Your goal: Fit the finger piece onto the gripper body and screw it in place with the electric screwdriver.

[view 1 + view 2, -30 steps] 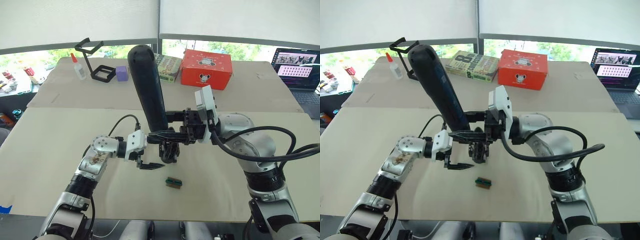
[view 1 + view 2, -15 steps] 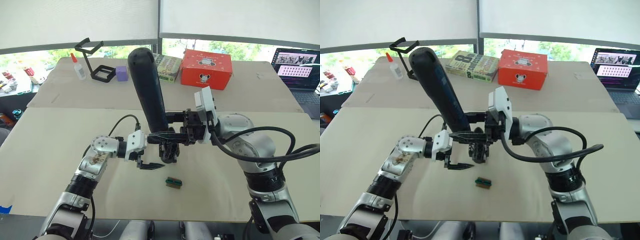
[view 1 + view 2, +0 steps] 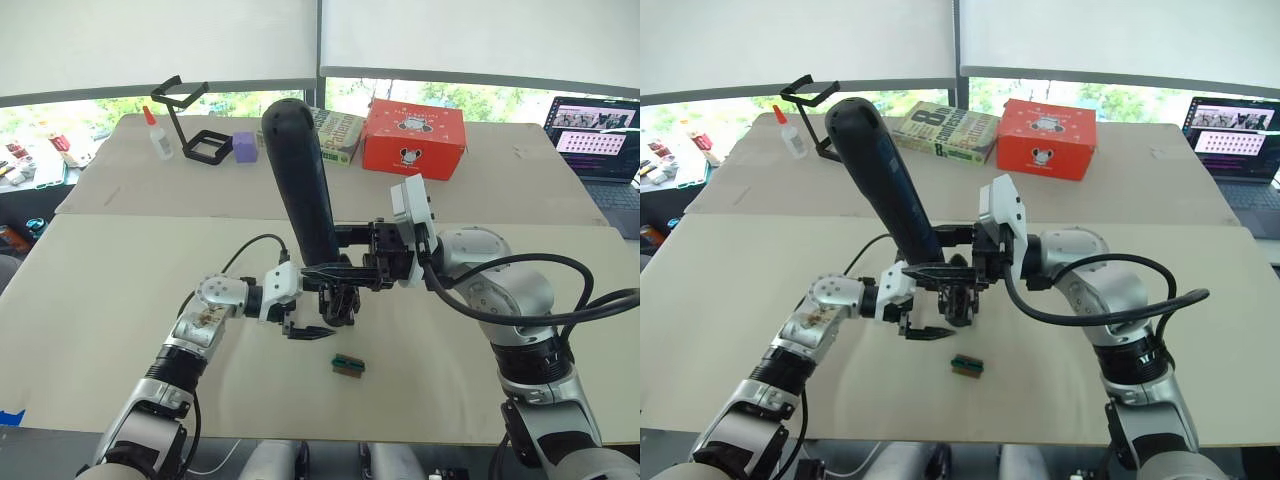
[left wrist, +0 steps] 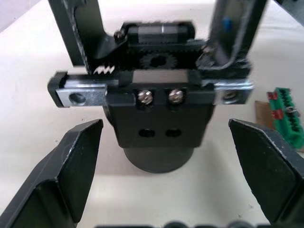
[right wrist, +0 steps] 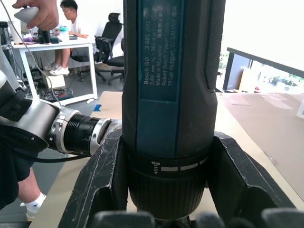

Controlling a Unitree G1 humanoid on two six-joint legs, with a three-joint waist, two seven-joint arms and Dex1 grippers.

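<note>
— Two pincers meet mid-counter in the eye views?
— Yes: right pincer clamps the electric screwdriver upright over the gripper body.
— Left wrist view?
— Left pincer spread, fingers flanking the gripper body, not touching.
— Right wrist?
— Fingers pinch the screwdriver's barrel.

the electric screwdriver is matte black, with a dark blue panel carrying pale lettering and a small white mark on its collar in the right wrist view. the gripper body is black, crossed by a bare silver rail with two silver screw heads. lower centre, a small block is green and brown, perhaps with red specks. the table is pale beige. along the top: an orange-red box with a white and black picture, a purple cube, a black stand, and a clear bottle with a red tip.
</note>
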